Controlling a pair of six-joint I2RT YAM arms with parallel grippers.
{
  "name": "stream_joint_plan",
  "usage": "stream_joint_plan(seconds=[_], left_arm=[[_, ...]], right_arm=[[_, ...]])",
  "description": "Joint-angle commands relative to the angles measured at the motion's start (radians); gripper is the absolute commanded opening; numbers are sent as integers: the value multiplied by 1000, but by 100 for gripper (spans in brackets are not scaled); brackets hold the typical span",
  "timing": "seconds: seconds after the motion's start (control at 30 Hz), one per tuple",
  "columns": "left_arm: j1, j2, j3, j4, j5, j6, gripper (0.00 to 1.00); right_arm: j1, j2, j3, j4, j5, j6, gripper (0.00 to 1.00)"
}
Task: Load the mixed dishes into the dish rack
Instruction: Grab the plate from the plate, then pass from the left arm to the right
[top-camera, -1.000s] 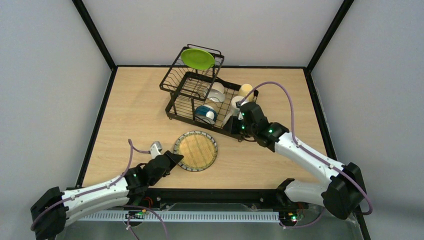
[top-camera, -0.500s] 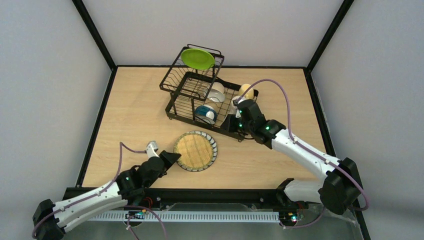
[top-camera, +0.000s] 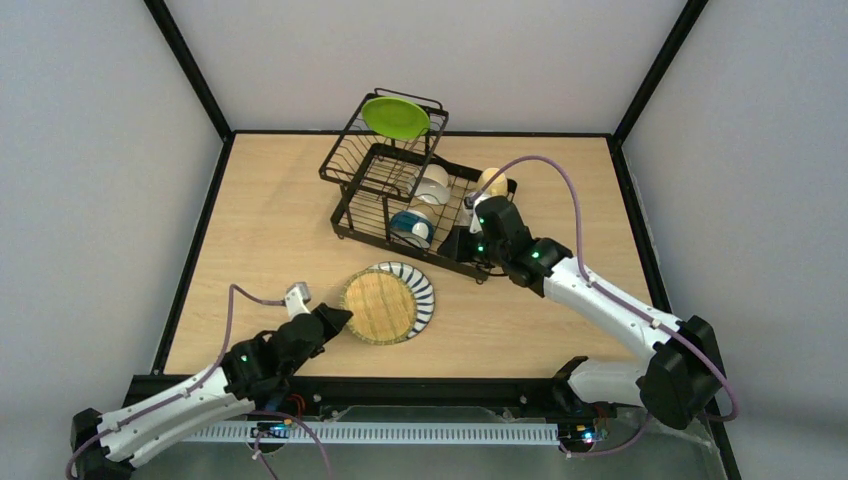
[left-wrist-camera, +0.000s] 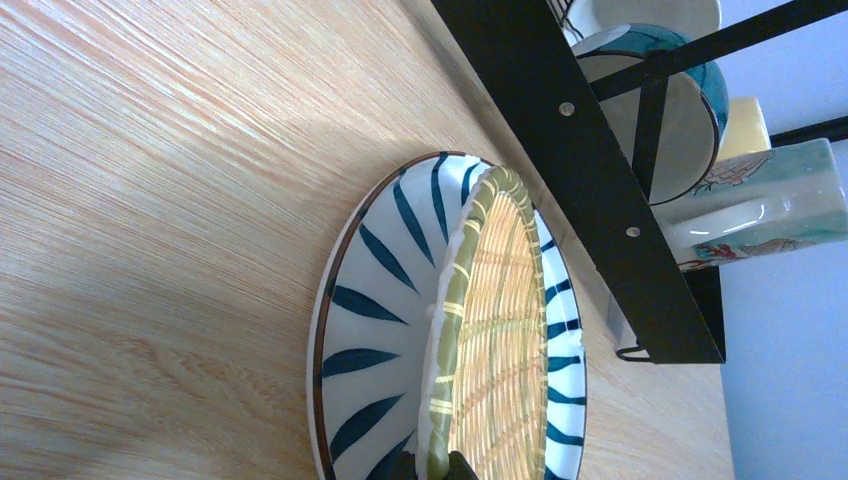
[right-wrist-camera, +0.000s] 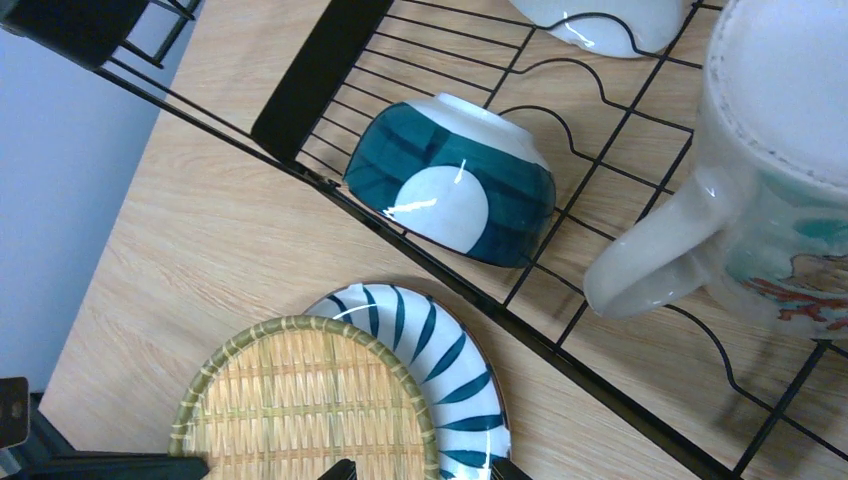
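Observation:
The black dish rack (top-camera: 372, 190) holds a green plate (top-camera: 395, 117) on its raised tier, and a white bowl (top-camera: 433, 183), a blue-outside bowl (top-camera: 411, 228) and a yellow mug (top-camera: 491, 181) on its flat tray. A cream mug (right-wrist-camera: 770, 190) with a painted pattern lies in the tray beside the blue bowl (right-wrist-camera: 450, 180). In front of the rack, a woven bamboo tray (top-camera: 378, 307) rests on a white plate with dark blue stripes (top-camera: 420, 287). My left gripper (top-camera: 338, 318) is shut on the bamboo tray's near rim (left-wrist-camera: 440, 450). My right gripper (top-camera: 452, 243) is open and empty over the rack's front edge.
The rack's front bar (left-wrist-camera: 570, 170) runs close behind the striped plate (left-wrist-camera: 365, 330). Black frame posts edge the wooden table (top-camera: 270, 220). The striped plate (right-wrist-camera: 455, 380) and bamboo tray (right-wrist-camera: 300, 400) lie to the near left of my right fingers.
My left gripper has pulled the bamboo tray toward the near left, uncovering the far side of the striped plate. My right gripper has stayed nearly still over the rack's front edge.

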Motion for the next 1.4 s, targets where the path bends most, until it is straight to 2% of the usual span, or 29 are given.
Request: stream_joint_plan(seconds=[0.0, 0.2, 0.33, 1.37], left_arm=[[4, -47, 41, -108, -35, 35, 2], [4, -86, 88, -166, -51, 74, 2], [4, -93, 122, -190, -59, 107, 2], [4, -150, 247, -260, -49, 305, 2]], right_arm=[[6, 7, 30, 37, -29, -10, 77], [6, 25, 33, 76, -63, -2, 80], [6, 43, 41, 96, -88, 0, 86], [7, 88, 52, 172, -182, -60, 88]])
